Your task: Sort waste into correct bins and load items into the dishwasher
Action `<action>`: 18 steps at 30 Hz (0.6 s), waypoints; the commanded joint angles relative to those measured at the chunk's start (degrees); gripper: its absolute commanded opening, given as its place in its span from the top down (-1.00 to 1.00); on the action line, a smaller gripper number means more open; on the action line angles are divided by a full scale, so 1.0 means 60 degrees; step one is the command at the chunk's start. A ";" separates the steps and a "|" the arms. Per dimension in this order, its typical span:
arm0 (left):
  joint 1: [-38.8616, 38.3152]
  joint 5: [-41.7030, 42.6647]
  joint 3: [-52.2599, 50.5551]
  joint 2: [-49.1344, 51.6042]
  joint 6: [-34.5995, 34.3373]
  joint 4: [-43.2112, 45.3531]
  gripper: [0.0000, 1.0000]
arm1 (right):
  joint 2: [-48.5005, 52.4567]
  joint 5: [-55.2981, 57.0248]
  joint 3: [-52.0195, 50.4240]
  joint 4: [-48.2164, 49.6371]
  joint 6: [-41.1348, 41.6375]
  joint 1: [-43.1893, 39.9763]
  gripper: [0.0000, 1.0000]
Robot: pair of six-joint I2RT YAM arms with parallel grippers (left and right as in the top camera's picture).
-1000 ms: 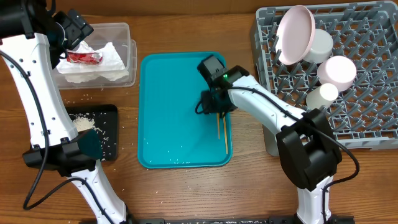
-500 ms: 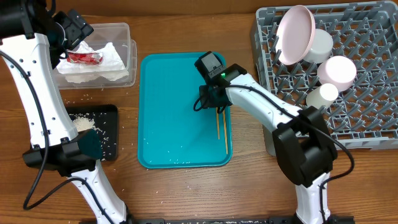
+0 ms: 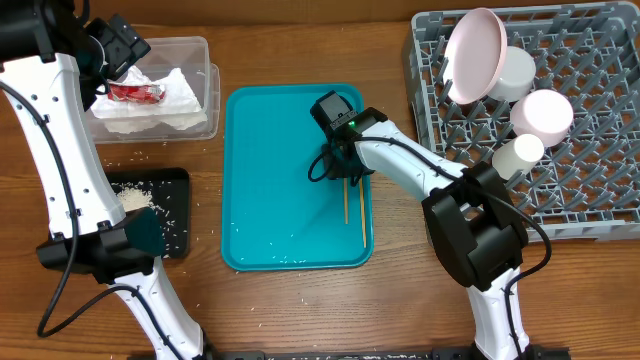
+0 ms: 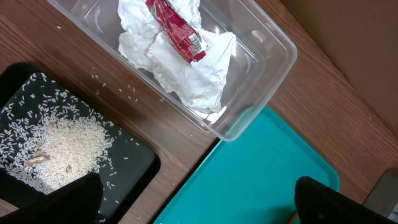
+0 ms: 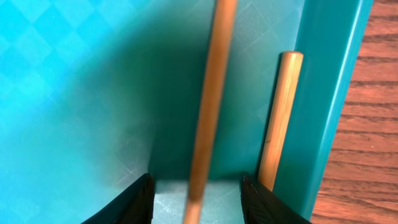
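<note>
Two wooden chopsticks (image 3: 347,205) lie at the teal tray's (image 3: 270,170) three o'clock edge; right gripper (image 5: 196,182), half-spread, straddles one unpinched, left gripper (image 4: 196,200) gapes idle, so the next move calls for a pinch and lift toward the dish rack (image 3: 600,170).

Teal tray (image 3: 270,180) dead centre, and up close its surface shows a faint checkered weave; two pale tan wooden chopsticks (image 3: 361,215) against that teal; the counter (image 3: 300,300) is warm brown, wood grain running through it; clear tub (image 3: 170,42) showing a white napkin (image 3: 165,108) and a bright red wrapper (image 3: 135,92); black tray (image 3: 180,180) speckled with white rice (image 3: 133,198); grey rack (image 3: 600,170), a pale-pink plate (image 3: 475,55), a white cup (image 3: 517,153).
</note>
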 commanded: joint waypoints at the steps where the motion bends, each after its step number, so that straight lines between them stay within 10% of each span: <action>1: -0.0018 0.0036 -0.0007 -0.0098 0.0124 -0.0018 -1.00 | 0.0291 -0.0240 0.0011 -0.0055 0.0153 0.0146 0.22; 9: -0.0018 0.0036 -0.0007 -0.0098 0.0124 -0.0018 -1.00 | 0.0382 -0.0754 0.0291 -0.0346 0.0729 0.0466 0.93; 18: -0.0018 0.0036 -0.0007 -0.0098 0.0124 -0.0018 -1.00 | 0.0022 -0.0342 0.4426 -0.3202 0.0594 -0.0801 0.93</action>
